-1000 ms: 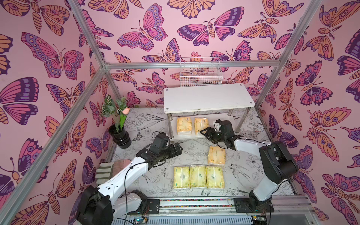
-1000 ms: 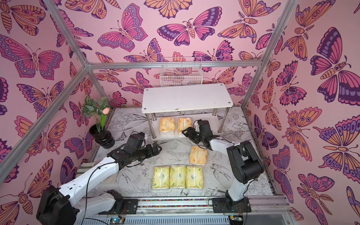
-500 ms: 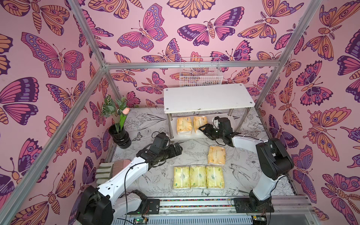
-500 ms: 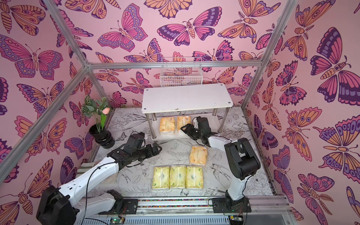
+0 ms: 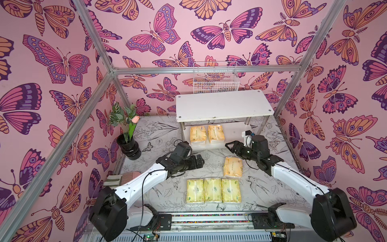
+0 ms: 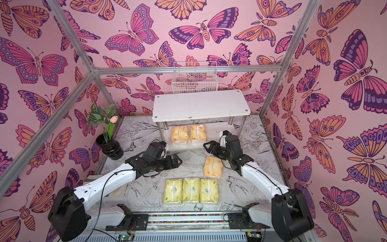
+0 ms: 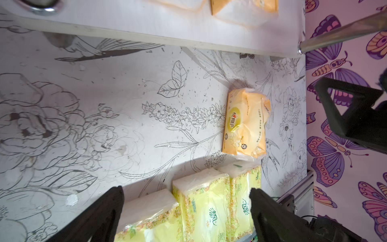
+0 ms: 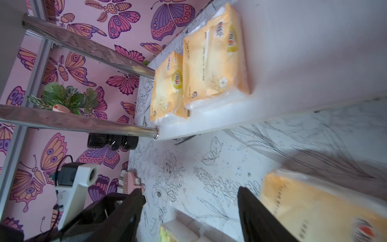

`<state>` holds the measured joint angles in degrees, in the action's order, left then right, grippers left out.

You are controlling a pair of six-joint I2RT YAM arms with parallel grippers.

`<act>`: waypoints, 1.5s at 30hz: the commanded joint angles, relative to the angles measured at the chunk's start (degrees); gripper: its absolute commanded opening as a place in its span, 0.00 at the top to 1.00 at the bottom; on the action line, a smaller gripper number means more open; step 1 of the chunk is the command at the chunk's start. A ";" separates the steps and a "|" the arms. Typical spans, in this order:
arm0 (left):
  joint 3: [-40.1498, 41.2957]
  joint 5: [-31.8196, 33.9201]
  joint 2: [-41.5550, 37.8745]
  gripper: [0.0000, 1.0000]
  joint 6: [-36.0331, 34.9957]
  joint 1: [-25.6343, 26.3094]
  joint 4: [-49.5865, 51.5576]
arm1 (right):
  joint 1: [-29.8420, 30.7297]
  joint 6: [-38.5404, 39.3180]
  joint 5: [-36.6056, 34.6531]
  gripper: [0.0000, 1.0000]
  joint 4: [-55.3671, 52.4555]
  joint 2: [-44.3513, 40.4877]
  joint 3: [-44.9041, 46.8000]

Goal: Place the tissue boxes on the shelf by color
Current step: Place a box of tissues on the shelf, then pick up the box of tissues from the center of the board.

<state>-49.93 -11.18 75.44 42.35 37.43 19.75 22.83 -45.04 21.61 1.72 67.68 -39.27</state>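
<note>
Right wrist view: looks out between the spread, empty fingers of the right end effector (image 8: pixel 191 192) at 2 orange tissue packs (image 8: pixel 213 62) lying side by side on the lower board (image 8: pixel 293 62) of the shelf (image 5: pixel 224 118); in both top views, now drawn back from that board, having reached in beside the second pack a second ago, and hovering over the desk (image 5: pixel 159 134) between the shelf and the third orange pack (image 5: pixel 233 167); so 2 of 3 orange judged placed, leaving 1 orange plus 3 pale green packs (image 5: pixel 213 189), lined up in a touching row near the front rail (image 5: pixel 209 215); likely next to go for the third orange pack; left end effector (image 5: pixel 200 162) likewise spread and empty, hanging over bare desk, apart from every pack; as for room, free stretch of lower board on the right arm's side of the pair, hemmed by a chrome leg (image 5: pixel 259 125) and by the top board (image 5: pixel 222 104) overhead, so entry only low and from the front; top board bare throughout.
</note>
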 commanded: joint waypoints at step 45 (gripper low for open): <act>-12.10 -12.66 38.32 0.00 12.53 10.81 -29.46 | -7.62 -13.66 12.94 0.31 25.31 -0.23 29.26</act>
<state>-63.88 -23.18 112.27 53.74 47.77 -9.34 15.46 -57.52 32.77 24.84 68.20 -9.96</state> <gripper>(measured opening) 0.995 0.707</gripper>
